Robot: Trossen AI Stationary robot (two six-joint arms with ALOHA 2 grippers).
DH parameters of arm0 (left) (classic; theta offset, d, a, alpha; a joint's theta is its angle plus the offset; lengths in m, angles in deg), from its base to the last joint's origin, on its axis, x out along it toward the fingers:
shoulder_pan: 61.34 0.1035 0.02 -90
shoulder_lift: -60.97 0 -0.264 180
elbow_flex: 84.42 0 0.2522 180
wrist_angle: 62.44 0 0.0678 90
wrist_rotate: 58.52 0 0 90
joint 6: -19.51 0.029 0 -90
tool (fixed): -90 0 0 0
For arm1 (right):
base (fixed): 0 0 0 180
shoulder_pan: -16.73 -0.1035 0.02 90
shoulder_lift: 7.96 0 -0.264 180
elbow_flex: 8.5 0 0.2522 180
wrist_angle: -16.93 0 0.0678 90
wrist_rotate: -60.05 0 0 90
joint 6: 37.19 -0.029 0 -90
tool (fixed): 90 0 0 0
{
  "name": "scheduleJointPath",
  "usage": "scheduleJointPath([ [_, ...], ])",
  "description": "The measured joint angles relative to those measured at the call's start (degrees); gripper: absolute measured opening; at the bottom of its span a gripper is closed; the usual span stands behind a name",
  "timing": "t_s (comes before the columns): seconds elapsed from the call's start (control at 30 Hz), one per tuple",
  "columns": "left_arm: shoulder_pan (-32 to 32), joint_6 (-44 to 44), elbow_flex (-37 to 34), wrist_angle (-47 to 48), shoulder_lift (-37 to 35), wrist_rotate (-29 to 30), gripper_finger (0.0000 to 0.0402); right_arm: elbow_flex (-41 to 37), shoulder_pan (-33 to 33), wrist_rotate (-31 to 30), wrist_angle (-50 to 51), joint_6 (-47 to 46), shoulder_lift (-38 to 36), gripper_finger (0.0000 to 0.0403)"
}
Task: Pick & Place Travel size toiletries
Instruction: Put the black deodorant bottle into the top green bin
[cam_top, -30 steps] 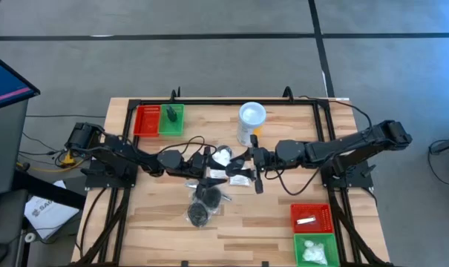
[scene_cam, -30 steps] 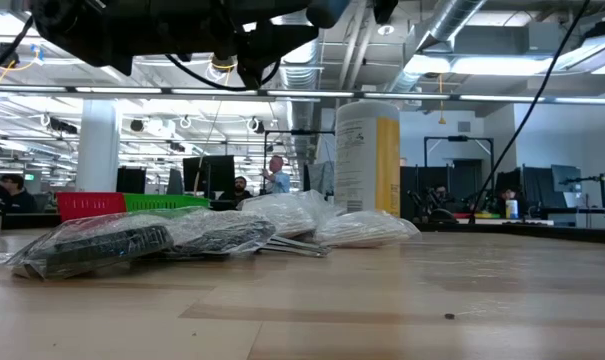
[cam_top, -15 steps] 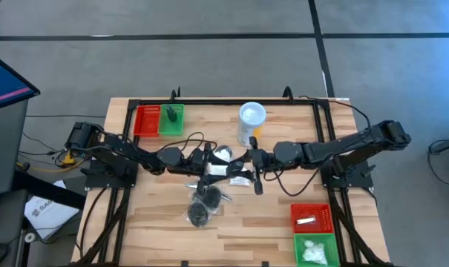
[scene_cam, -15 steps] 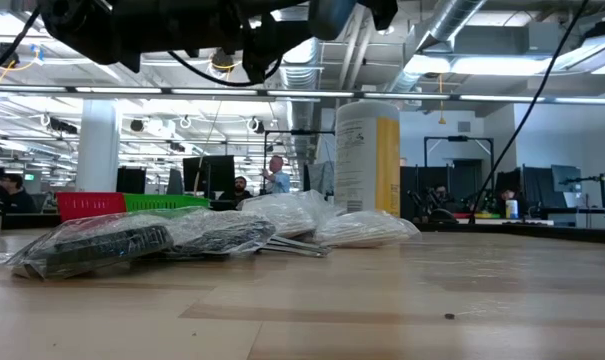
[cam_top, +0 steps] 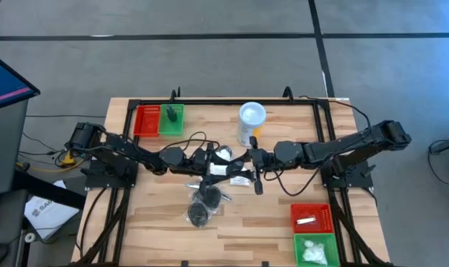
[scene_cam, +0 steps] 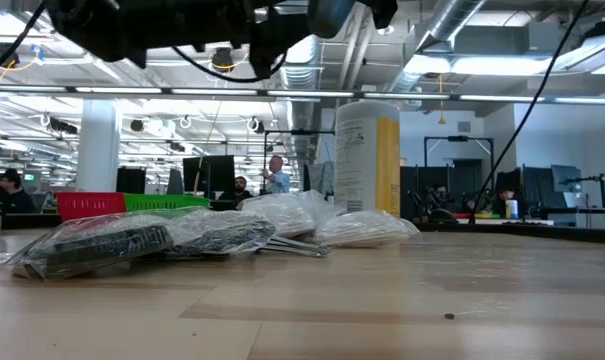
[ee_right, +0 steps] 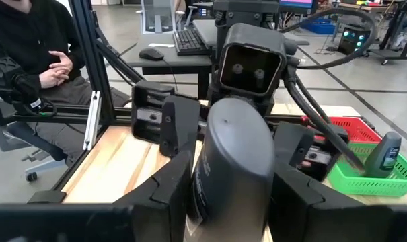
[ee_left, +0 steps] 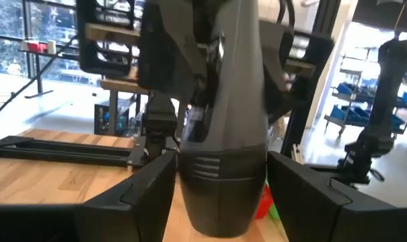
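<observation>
left green mesh basket (cam_top: 172, 120): dark bottle inside | left tool (cam_top: 211, 159): flanks small dark grey bottle (ee_left: 223, 168) above table (cam_top: 276, 204), grip cannot be told; clear-wrapped dark pucks (cam_top: 203, 202) below | right tool (cam_top: 248, 159): seemingly clamped on the same bottle, shown best by wrist views | right red basket (cam_top: 311, 217): silvery tube; green basket (cam_top: 315, 250): white packets

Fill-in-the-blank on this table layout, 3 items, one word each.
1. The tall canister has a ___ lid.
2. On the left arm's side, the small dark bottle stands in the bin coloured ___.
3. On the right arm's side, the silvery tube lies in the bin coloured ___.

Missing words: white; green; red.
</observation>
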Motion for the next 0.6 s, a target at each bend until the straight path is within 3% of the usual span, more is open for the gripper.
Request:
scheduleJointPath([
  [0.27,0.2,0.4,5.4,0.4,7.4,-0.1,0.0222,0.0,0.0,0.0,0.0,-0.1,0.0,0.0138],
  [0.6,0.2,0.5,7.1,-0.2,7.3,-1.4,0.021,0.0,0.0,0.0,0.3,-0.1,0.0,0.0139],
])
